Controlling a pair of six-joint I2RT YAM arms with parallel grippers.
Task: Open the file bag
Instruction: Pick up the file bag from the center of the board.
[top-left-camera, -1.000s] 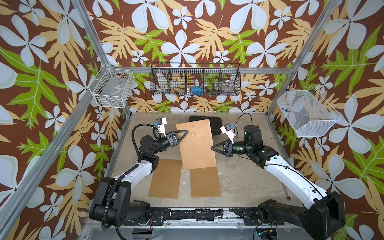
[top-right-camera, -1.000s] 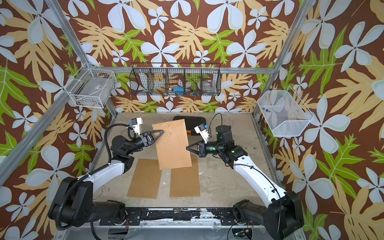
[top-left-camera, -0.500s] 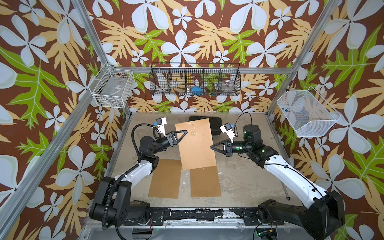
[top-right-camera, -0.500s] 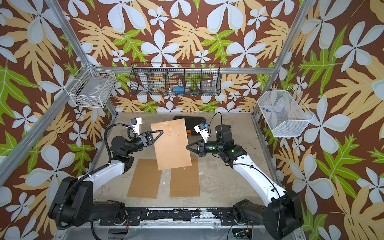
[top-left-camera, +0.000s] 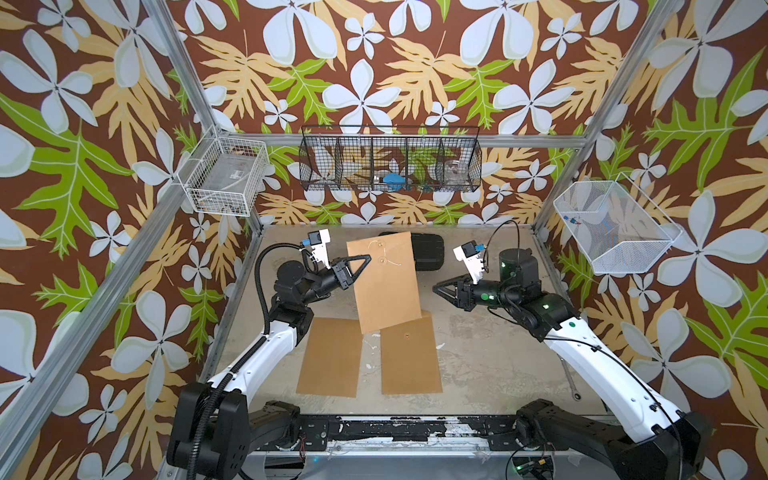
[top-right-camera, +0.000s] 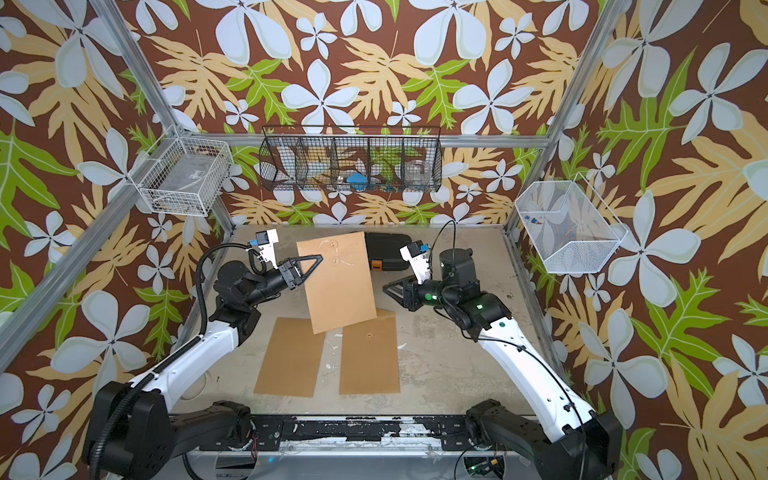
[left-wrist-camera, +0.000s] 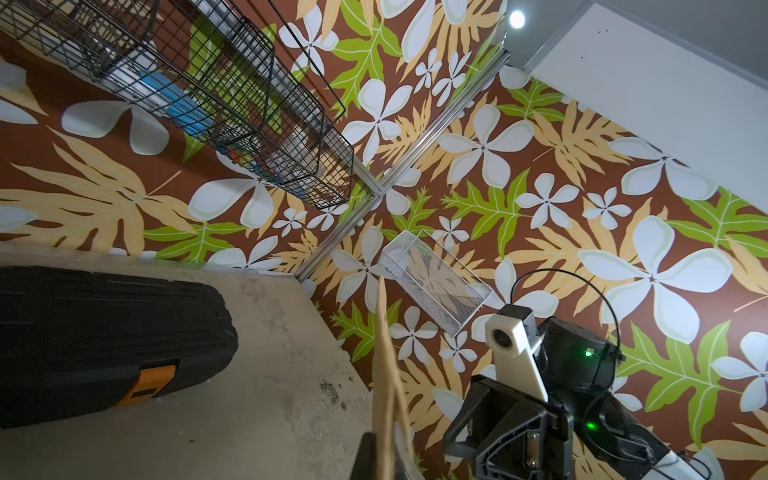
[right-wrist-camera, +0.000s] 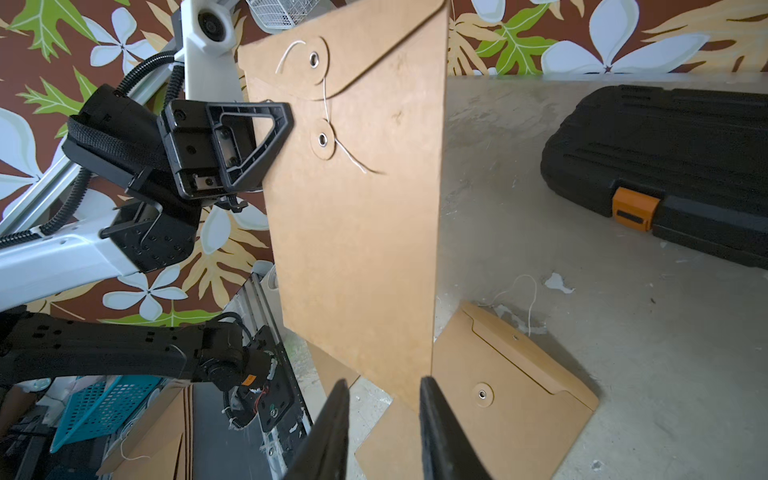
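Observation:
The file bag (top-left-camera: 386, 286) (top-right-camera: 336, 286) is a brown envelope with two round buttons and a loose white string (right-wrist-camera: 349, 153). It hangs upright above the table with its flap at the top. My left gripper (top-left-camera: 358, 268) (top-right-camera: 311, 266) is shut on its left edge, and the left wrist view shows the bag edge-on (left-wrist-camera: 384, 374) between the fingers. My right gripper (top-left-camera: 436, 286) (top-right-camera: 386, 287) stands open a short way to the right of the bag. Nothing is between its fingers (right-wrist-camera: 432, 415), which frame the bag's (right-wrist-camera: 357, 208) lower corner from a distance.
Two more brown envelopes (top-left-camera: 332, 357) (top-left-camera: 409, 357) lie flat on the table below the lifted bag. A black tool case (top-left-camera: 428, 249) with an orange latch lies at the back. A black wire basket (top-left-camera: 390, 160) and white wire baskets (top-left-camera: 226, 176) (top-left-camera: 611, 226) hang on the walls.
My left gripper has shut on the bag's left edge. My right gripper has opened, let go of the right edge and drawn back to the right.

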